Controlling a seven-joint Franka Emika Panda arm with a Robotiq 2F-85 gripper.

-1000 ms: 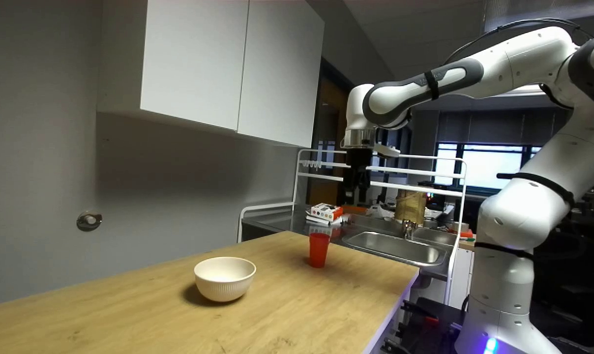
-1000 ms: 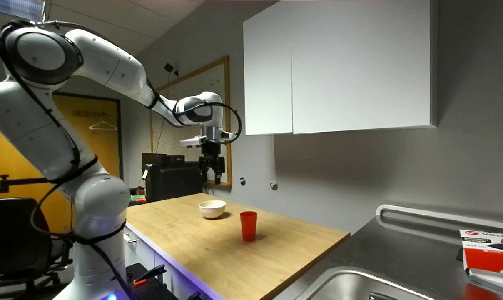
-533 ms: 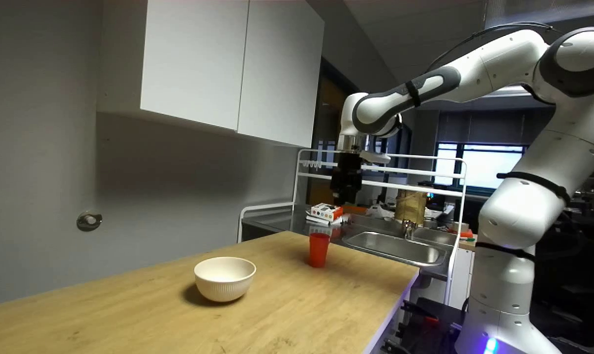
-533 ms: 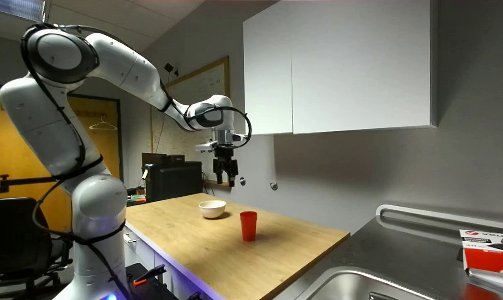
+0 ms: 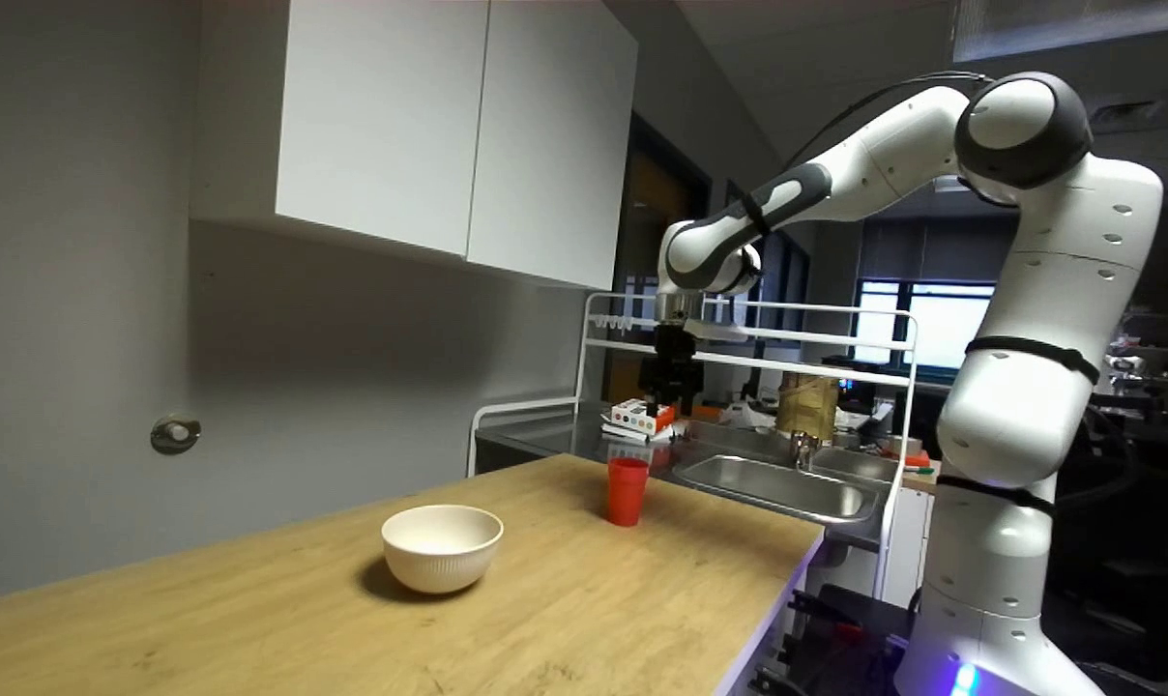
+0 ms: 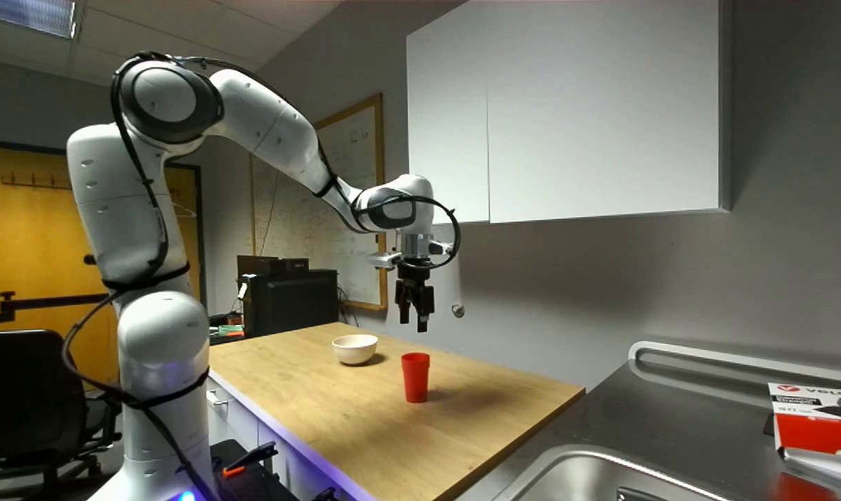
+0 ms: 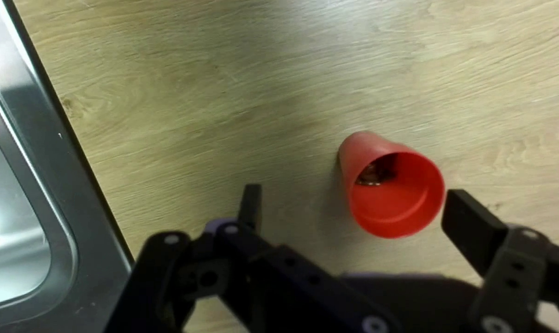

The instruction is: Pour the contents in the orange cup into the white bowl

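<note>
The orange cup (image 5: 627,493) is a red-orange tumbler upright on the wooden table. It also shows in an exterior view (image 6: 415,379) and in the wrist view (image 7: 400,203). Dark, shiny contents (image 7: 374,175) lie inside it, partly hidden by its wall. The white bowl (image 5: 439,556) stands apart from the cup on the same table, also in an exterior view (image 6: 354,350). It is out of the wrist view. My black gripper (image 6: 413,323) is open and empty, pointing down well above the table. In the wrist view (image 7: 351,199) the cup appears between the fingers, nearer the right-hand one.
A metal sink (image 5: 787,488) and dark counter (image 6: 636,424) adjoin the table's end. A white rack (image 5: 908,435) stands around the sink. A red and white box (image 6: 821,424) lies on the counter. White cabinets (image 6: 567,111) hang above the table.
My gripper has moved down and sideways, away from the bowl's end of the table toward the sink end. It stays open. The cup and bowl have not moved.
</note>
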